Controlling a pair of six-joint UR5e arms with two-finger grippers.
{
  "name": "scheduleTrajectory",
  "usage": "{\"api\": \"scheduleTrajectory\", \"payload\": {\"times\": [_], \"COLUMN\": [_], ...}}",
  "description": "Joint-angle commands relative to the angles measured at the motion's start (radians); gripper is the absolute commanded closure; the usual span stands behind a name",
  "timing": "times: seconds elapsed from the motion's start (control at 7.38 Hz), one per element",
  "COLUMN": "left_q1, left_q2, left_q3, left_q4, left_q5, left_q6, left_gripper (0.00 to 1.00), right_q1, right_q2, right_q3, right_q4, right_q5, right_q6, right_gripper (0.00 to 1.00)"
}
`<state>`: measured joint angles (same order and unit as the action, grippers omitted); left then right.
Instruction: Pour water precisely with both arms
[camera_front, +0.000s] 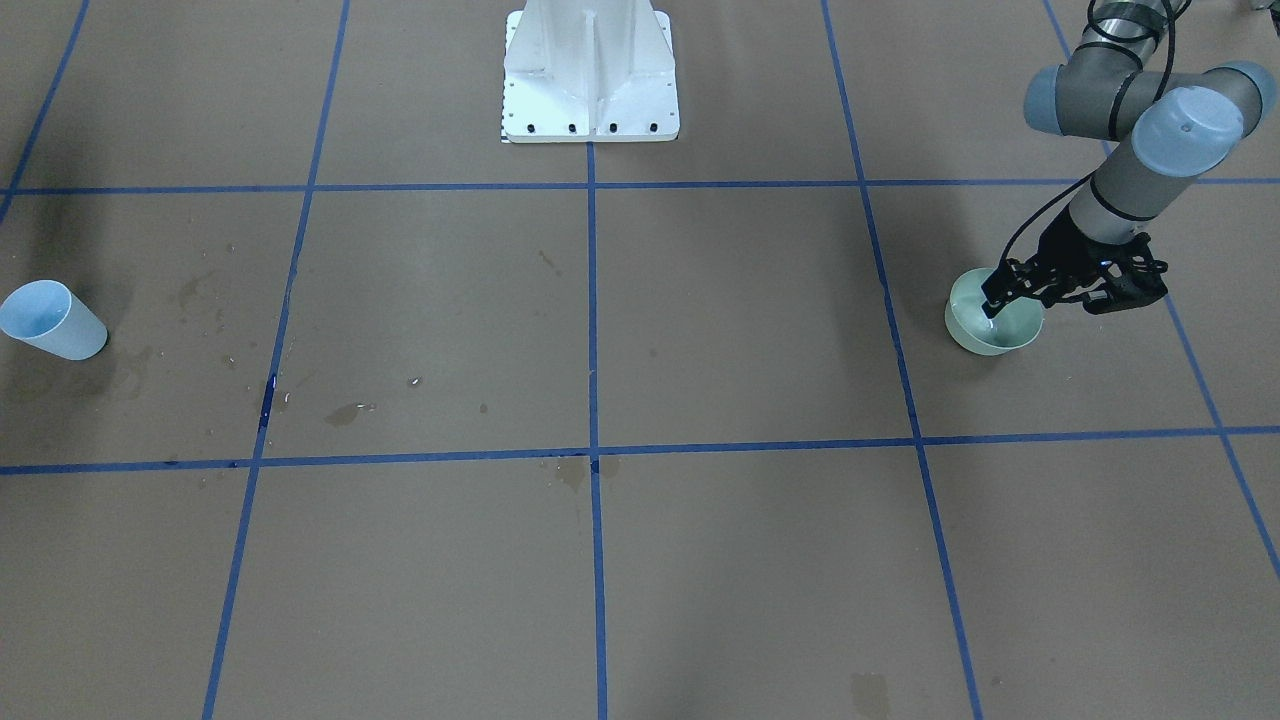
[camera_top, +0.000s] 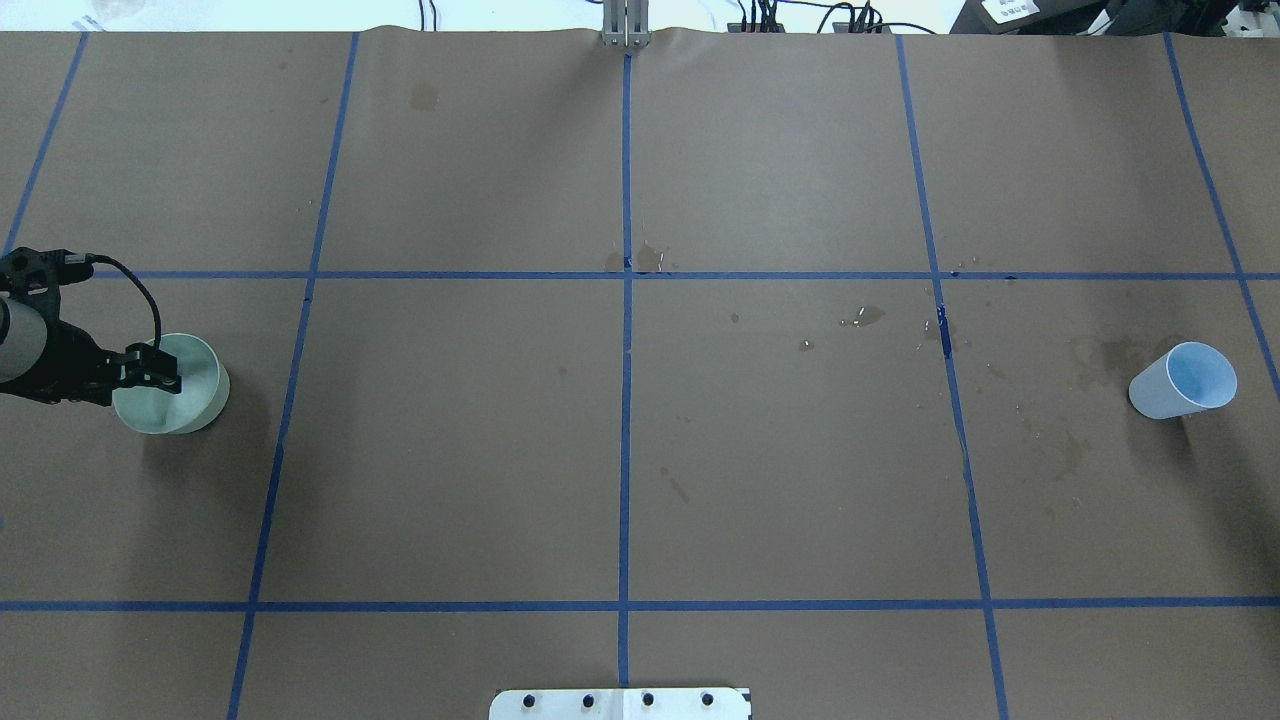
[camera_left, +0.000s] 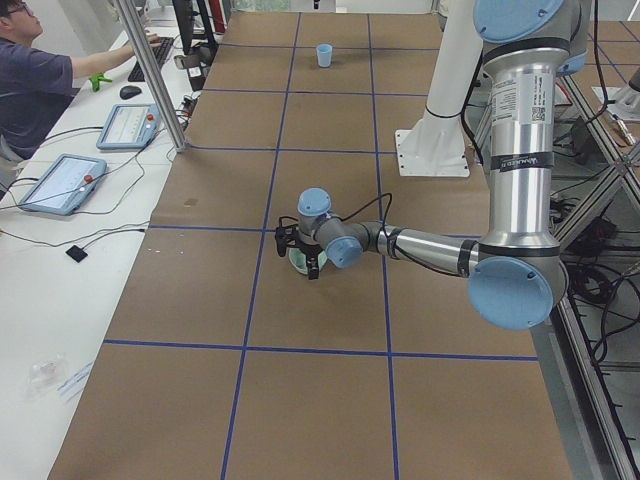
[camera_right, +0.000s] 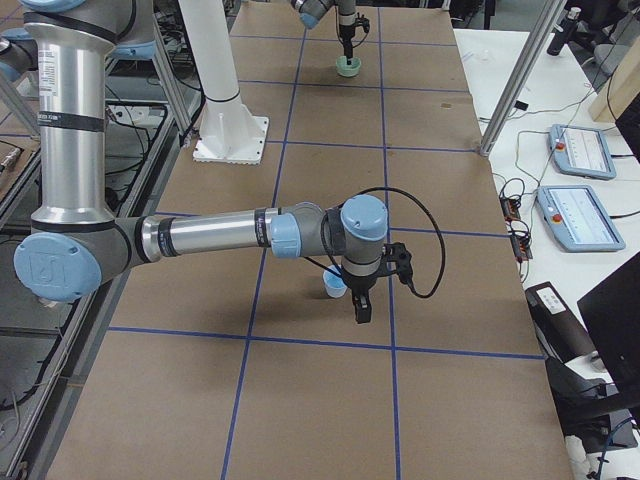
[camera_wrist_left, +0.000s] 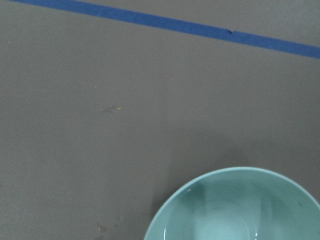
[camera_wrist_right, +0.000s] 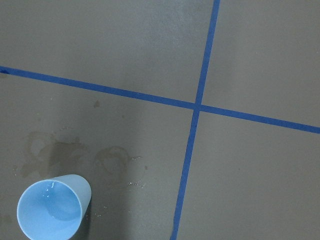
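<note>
A pale green bowl stands at my left end of the brown table. It also shows in the overhead view and the left wrist view, where faint glints suggest water in it. My left gripper hangs over the bowl's rim, and its jaws look apart with nothing in them. A light blue cup stands at the right end, with a little water glinting inside. My right gripper hangs well above the cup. I cannot tell whether it is open or shut.
Blue tape lines divide the brown paper into squares. Damp stains mark the paper near the cup and the table's middle. The white pedestal stands at the robot's edge. An operator sits at a side desk.
</note>
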<state>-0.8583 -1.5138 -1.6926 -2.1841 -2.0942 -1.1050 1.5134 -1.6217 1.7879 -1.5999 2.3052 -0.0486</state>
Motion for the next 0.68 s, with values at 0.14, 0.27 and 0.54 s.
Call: {"api": "scheduleTrajectory", "payload": {"times": [0.14, 0.27, 0.54], "left_q1": [0.002, 0.001, -0.022], "left_q2": [0.009, 0.01, 0.001], "left_q3": [-0.004, -0.007, -0.042], "left_q4": [0.006, 0.01, 0.03], "left_q5": [-0.012, -0.054, -0.137], "left_q6": [-0.004, -0.003, -0.001], "left_gripper": [1.0, 1.0, 1.0], "right_q1": [0.001, 0.001, 0.001], "right_q2": [0.002, 0.002, 0.009], "right_q3": [0.002, 0.002, 0.004], "right_q4": [-0.003, -0.003, 0.005], "right_q5": [0.011, 0.013, 0.003], "right_q6": [0.003, 0.003, 0.001], "right_gripper": [0.0, 0.0, 0.0]}}
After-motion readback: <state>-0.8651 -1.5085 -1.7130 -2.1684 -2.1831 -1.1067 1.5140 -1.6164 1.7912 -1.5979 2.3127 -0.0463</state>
